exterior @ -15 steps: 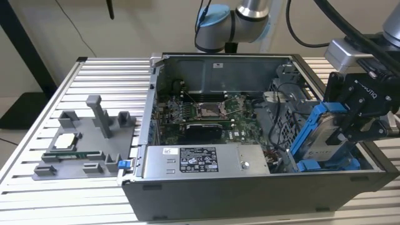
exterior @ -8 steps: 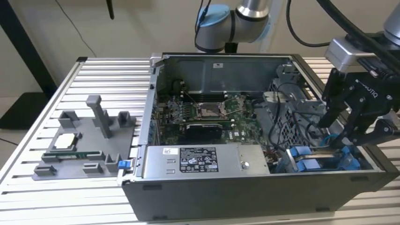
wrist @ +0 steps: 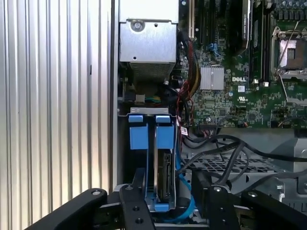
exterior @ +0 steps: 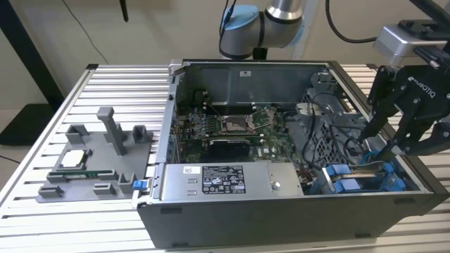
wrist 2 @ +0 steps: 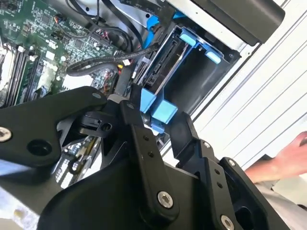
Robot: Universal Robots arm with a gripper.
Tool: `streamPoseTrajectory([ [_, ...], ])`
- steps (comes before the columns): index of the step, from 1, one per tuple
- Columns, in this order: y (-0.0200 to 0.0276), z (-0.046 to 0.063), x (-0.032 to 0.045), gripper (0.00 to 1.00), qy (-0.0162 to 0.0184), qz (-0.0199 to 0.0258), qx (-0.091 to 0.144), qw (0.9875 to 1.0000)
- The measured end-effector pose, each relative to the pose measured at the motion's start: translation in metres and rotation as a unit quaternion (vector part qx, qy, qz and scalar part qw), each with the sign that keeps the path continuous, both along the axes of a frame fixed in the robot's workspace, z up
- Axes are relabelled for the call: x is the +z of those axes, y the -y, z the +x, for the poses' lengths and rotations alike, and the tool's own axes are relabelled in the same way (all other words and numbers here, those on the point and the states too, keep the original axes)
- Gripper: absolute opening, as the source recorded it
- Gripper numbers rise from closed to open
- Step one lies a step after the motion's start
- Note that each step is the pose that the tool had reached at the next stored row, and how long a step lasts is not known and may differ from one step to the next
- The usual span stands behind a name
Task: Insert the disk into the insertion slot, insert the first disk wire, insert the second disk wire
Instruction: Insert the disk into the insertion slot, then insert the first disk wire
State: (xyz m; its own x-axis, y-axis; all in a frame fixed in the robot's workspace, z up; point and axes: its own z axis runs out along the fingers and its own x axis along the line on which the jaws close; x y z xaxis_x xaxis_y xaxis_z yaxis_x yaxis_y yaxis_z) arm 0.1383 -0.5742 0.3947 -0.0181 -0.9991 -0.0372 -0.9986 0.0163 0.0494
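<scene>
The disk (wrist: pixel 163 165) is already sitting on its edge in the slot (wrist: pixel 136 136), in a corner of the computer box (exterior: pixel 281 216). I cannot tell if the 2 wires are plugged in. The arm is reaching down, and the gripper (exterior: pixel 380 146) is holding its fingers spread, 1 on each side of the disk

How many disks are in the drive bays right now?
1: the disk stands on edge in the insertion slot, by the gripper. The bay beside it looks empty; more may be hidden.
</scene>
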Motion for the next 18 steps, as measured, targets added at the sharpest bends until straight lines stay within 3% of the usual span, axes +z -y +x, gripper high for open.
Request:
streamPoseTrajectory([
  [3, -0.0009, 0.0, 0.0008, 1.0, 0.0005, 0.0001, 0.0, 1.0],
  [5, -0.0029, -0.001, 0.0008, 1.0, 0.0034, 0.0001, 0.0, 1.0],
  [12, -0.0147, -0.004, -0.0005, 1.0, 0.0244, 0.0025, 0.0, 0.9997],
  [16, -0.018, -0.008, -0.0023, 1.0, 0.0385, 0.0031, 0.0, 0.9993],
  [18, -0.0195, -0.011, -0.0027, 1.0, 0.0426, 0.0031, 0.001, 0.9991],
])
